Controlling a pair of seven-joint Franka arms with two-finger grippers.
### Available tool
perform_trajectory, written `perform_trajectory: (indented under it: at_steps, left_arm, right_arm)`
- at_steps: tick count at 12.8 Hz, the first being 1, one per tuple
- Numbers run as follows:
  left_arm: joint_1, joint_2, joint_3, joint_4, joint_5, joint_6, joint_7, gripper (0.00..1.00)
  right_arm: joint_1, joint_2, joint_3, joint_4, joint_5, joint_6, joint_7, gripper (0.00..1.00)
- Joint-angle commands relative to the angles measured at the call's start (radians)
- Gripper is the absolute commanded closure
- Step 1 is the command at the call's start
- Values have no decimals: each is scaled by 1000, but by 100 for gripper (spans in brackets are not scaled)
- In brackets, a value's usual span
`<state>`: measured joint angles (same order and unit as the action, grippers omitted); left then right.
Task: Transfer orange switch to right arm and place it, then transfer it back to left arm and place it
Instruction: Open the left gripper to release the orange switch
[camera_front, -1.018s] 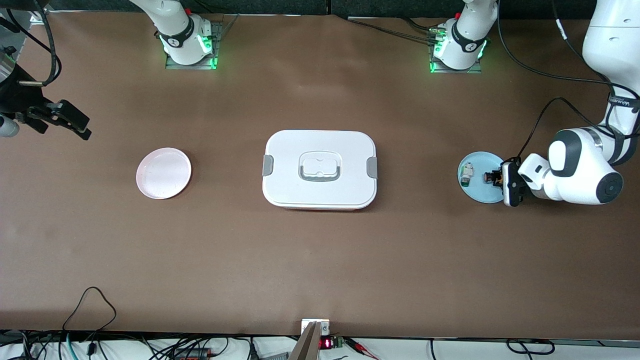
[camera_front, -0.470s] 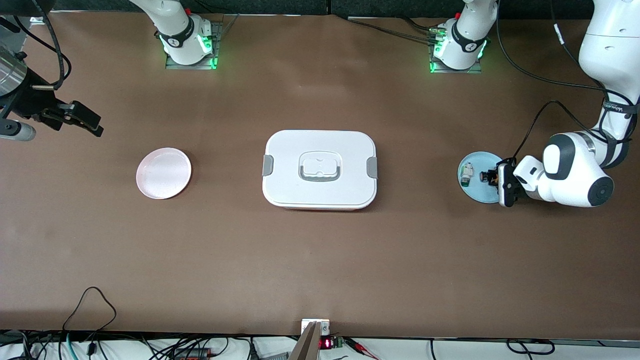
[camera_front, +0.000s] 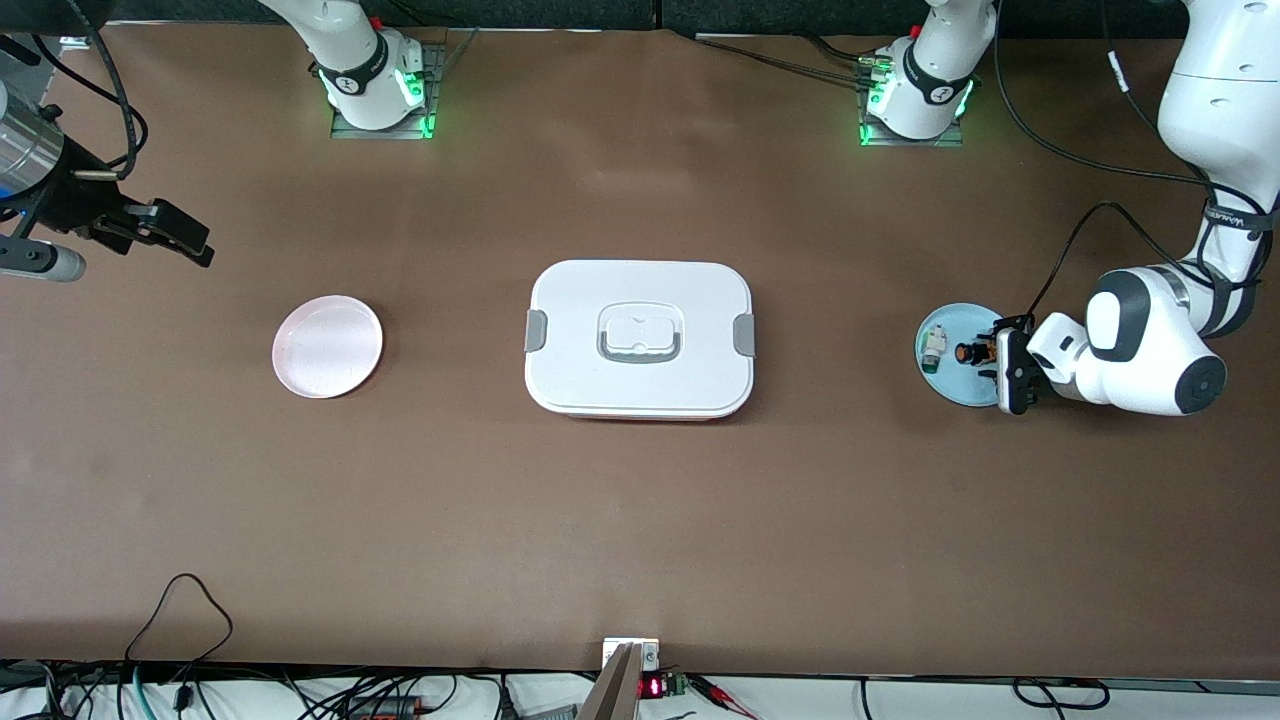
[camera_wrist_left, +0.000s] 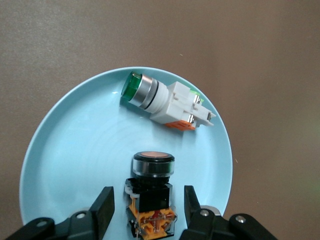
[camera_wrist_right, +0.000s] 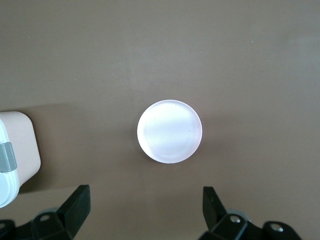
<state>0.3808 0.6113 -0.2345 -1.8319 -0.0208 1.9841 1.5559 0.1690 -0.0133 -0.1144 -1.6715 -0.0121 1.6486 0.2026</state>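
Note:
The orange switch (camera_front: 966, 352) (camera_wrist_left: 152, 187) lies on the light-blue plate (camera_front: 950, 385) (camera_wrist_left: 75, 150) at the left arm's end of the table, its orange face pointing away from the wrist. My left gripper (camera_front: 986, 354) (camera_wrist_left: 149, 195) is low over the plate and open. One finger (camera_wrist_left: 104, 200) stands on each side of the switch's black body, with a gap on both sides. My right gripper (camera_front: 188, 242) (camera_wrist_right: 146, 194) hangs open and holds nothing, high over the table at the right arm's end. The white box (camera_front: 640, 340) (camera_wrist_right: 15, 155) sits mid-table between the two plates.
A white part with a green tip (camera_front: 934, 346) (camera_wrist_left: 165, 102) lies on the blue plate beside the switch. A pink plate (camera_front: 328, 346) (camera_wrist_right: 170, 131) with nothing on it sits toward the right arm's end. Cables run along the table edge nearest the front camera.
The left gripper's fingers have parted from around the switch, and the left wrist shifted slightly over the blue plate. The right gripper drifted a little toward the table's middle.

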Motion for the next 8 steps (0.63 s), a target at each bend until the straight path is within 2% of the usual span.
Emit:
perform_trajectory:
  at_steps: [1,6,8]
  left_arm:
    - [3,-17,-6,34,15,-27,-54,0]
    - [-2,-114,-17,88,22,-134,-319,0]
    - [-2,-116,-20,167,24,-194,-417,0]
  right_arm:
    - [10,6,1,21,11,-26,17,1]
    - [29,6,1,23,11,-24,24,1]
    - [27,10,1,24,11,-17,26,1]
